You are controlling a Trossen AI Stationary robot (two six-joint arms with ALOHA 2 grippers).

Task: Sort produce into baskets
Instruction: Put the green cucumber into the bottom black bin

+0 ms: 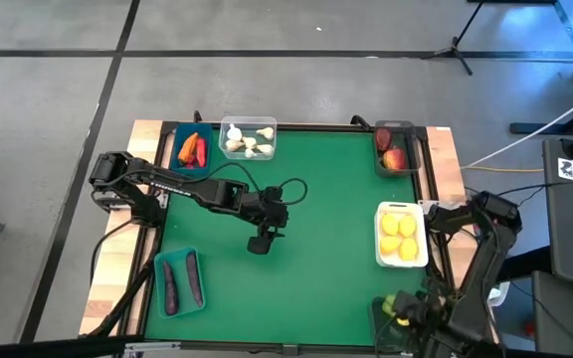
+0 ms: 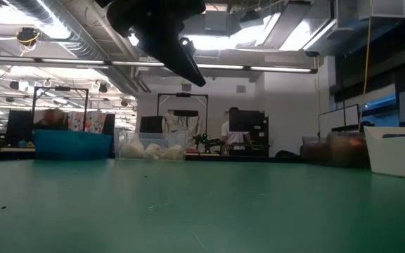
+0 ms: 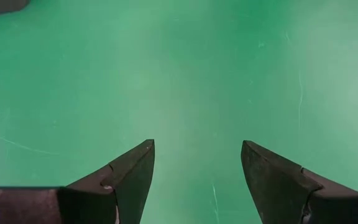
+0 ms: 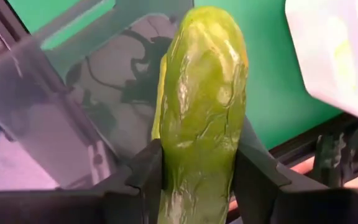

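My right gripper [image 4: 197, 155] is shut on a green cucumber [image 4: 204, 93] at the table's near right corner, above a dark smoky basket [image 4: 73, 118]. In the high view the right gripper [image 1: 398, 306] shows there with the cucumber [image 1: 394, 301]. Over the middle of the green mat, my left gripper [image 3: 197, 174] hangs open with nothing between its fingers; the left gripper [image 1: 262, 242] stands clear of all produce. Lemons [image 1: 398, 236] lie in the white basket [image 1: 380, 249]. My right gripper pinches the cucumber's two long sides [image 4: 173, 162] between its two fingers, which come from above and lie across it. One end of the cucumber [image 4: 213, 25] reaches out past the fingertips. It is lifted clear, over the dark basket.
Along the far edge stand a blue basket [image 1: 175, 151] with orange and red produce, a clear basket [image 1: 249, 124] with garlic [image 1: 247, 144] and a dark basket [image 1: 413, 154] with apples [image 1: 394, 157]. A teal basket [image 1: 159, 288] with eggplants [image 1: 193, 278] sits near left.
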